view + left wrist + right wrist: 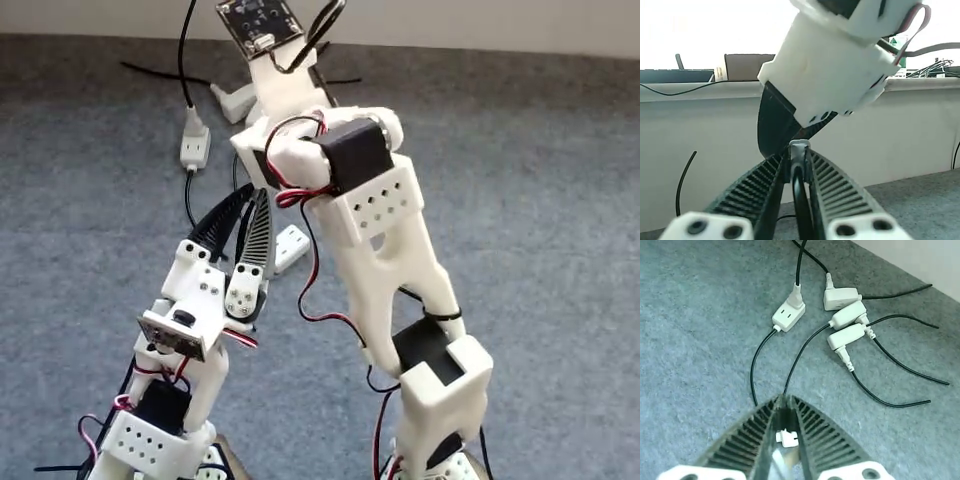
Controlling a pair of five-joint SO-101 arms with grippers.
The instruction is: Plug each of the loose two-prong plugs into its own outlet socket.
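On the carpet, outlet socket: white, lying flat with its two slots facing up, on a black cord; it sits near the plugs but apart from them.
Plugs: three white bodies close together beside the socket, each trailing a black cord; which are plugs and which are sockets cannot be told.
Left tool: ribbed black fingers pressed together, pinching a small pale piece at the tips; a black cord runs down the gap between them.
Right tool: fingers drawn together at the tips, above the carpet; a thin cord from the plugs goes out of sight at those tips, though whether it is pinched cannot be told.
White piece: seen through the right tool's gap, on the carpet.
In the way: the right arm crosses just in front of the left tool.
Worktop: covered in grey carpet.
Room: pale wall with a ledge carrying a cardboard box.
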